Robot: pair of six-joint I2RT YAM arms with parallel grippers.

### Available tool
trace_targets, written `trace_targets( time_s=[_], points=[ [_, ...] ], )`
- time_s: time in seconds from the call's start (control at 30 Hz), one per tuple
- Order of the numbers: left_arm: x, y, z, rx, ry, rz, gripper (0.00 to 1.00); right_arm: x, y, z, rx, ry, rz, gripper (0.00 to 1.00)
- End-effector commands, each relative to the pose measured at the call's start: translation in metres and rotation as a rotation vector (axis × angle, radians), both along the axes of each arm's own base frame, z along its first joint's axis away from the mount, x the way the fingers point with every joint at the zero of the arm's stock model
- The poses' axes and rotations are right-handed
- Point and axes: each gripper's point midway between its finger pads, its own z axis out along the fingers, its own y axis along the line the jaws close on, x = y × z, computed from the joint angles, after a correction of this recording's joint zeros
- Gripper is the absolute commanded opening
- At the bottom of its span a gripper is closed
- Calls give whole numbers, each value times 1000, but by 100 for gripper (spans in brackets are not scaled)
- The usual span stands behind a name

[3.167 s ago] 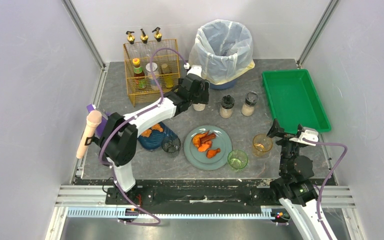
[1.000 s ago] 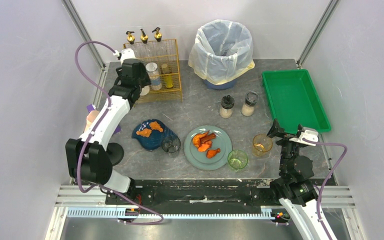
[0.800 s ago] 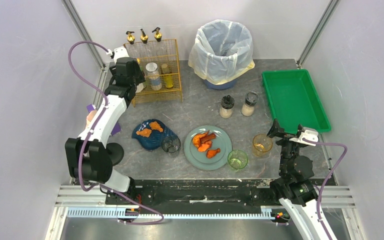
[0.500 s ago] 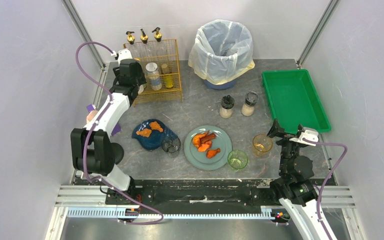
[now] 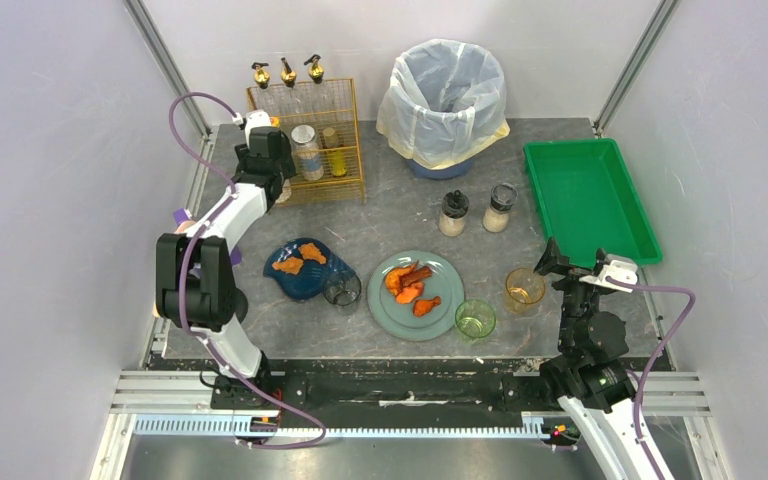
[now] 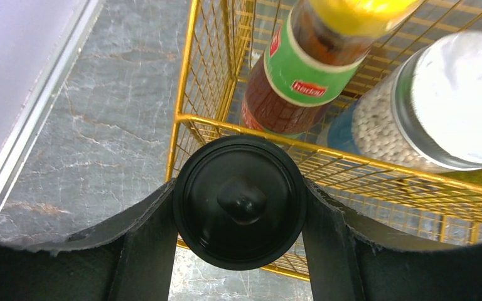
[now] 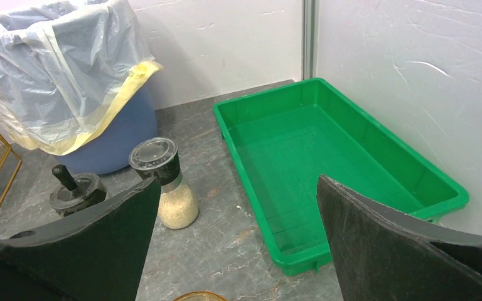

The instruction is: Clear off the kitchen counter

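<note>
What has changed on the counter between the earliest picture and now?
The left fingers carried the black-lidded shaker from the middle of the counter to the gold rack's near-left corner, holding it at the rim. The right fingers, open, the other two shakers, plates and cups stayed put.

Dark grey pale-veined kitchen counter [image 5: 400, 215], green tray [image 5: 580, 195], gold wire rack [image 5: 353, 140], black shaker lid [image 6: 238, 200]

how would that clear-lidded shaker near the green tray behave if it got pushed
The clear-lidded shaker looks bottom-heavy, its white grains filling the wide base, so a low push would probably slide it. A push at the lid might tip it. Being round, it would likely roll once down.
</note>
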Motion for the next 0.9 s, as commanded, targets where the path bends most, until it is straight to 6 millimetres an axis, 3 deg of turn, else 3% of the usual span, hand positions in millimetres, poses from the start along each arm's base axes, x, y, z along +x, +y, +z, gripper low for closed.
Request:
trace_targets(
  time_s=[0.0,0.27,0.47,0.63,0.87],
  points=[
    [6,-11,-5,-53,0,-15,35,-25,-11,41,71,-193,-8,98],
    [6,-15,-23,-60,77,-24,52,-26,-11,42,72,-196,-5,98],
    [3,-16,-24,-61,108,-9,71,-25,-10,42,73,-197,-2,98],
    [0,-19,-10,-77,94,-8,83,-26,-10,43,75,-199,1,98],
    [-8,-31,25,-100,39,-26,87,-26,-10,43,78,-200,5,98]
  ],
)
